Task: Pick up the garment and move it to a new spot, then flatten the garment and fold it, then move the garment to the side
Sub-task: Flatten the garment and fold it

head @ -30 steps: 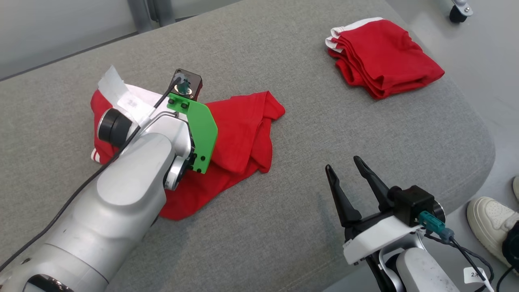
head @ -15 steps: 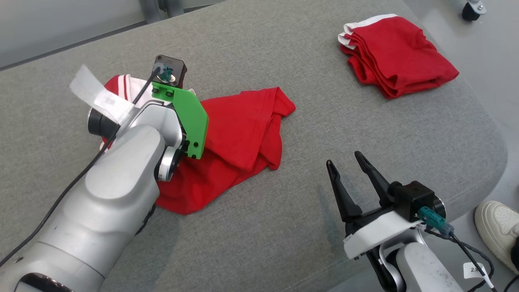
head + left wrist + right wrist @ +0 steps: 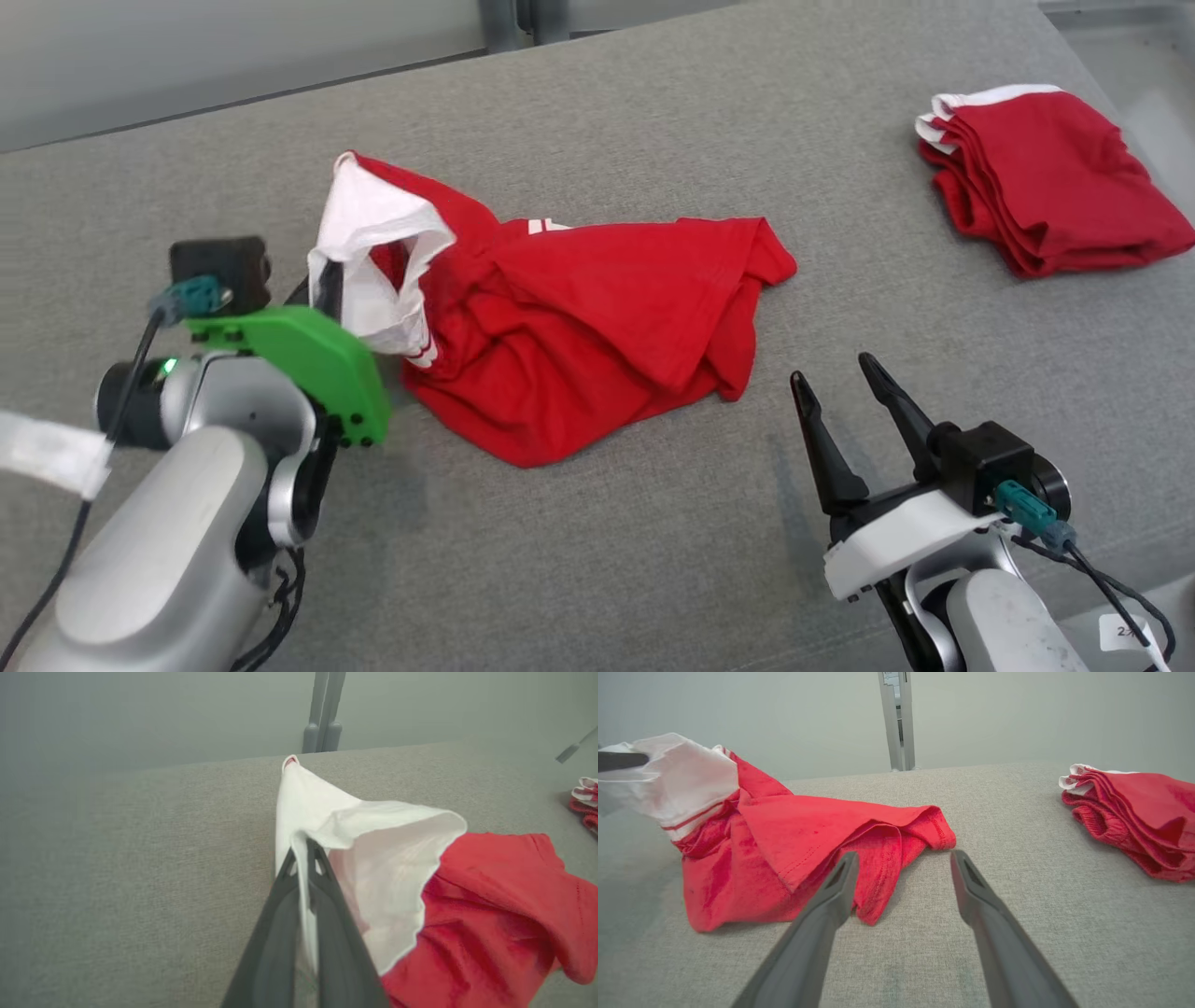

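Two grippers are in play, but just one carries cloth. The left gripper (image 3: 306, 847), low centre of the left wrist view, is clamped on a thin white edge of the garment (image 3: 597, 317), with the fabric pinched between its dark fingers. That white part (image 3: 373, 243) is raised off the grey cushion (image 3: 653, 579) at centre left of the head view. The red bulk lies crumpled across the middle of the frame, touching the surface. The right gripper (image 3: 831, 369) hovers at lower right with its fingers spread and nothing between them, near the garment's lower right hem but apart from it.

The main risk, judging from the hold, is slip. Only a narrow strip of edge sits between the fingers, and the dragging red mass, rubbing on the coarse cushion weave, could pull it free as the arm lifts or travels. A one-point hold would likely also let the garment hang twisted and land bunched, which would make flattening harder. A second, folded red pile (image 3: 1055, 177) rests at upper right, and a wide carry that way could disturb it.
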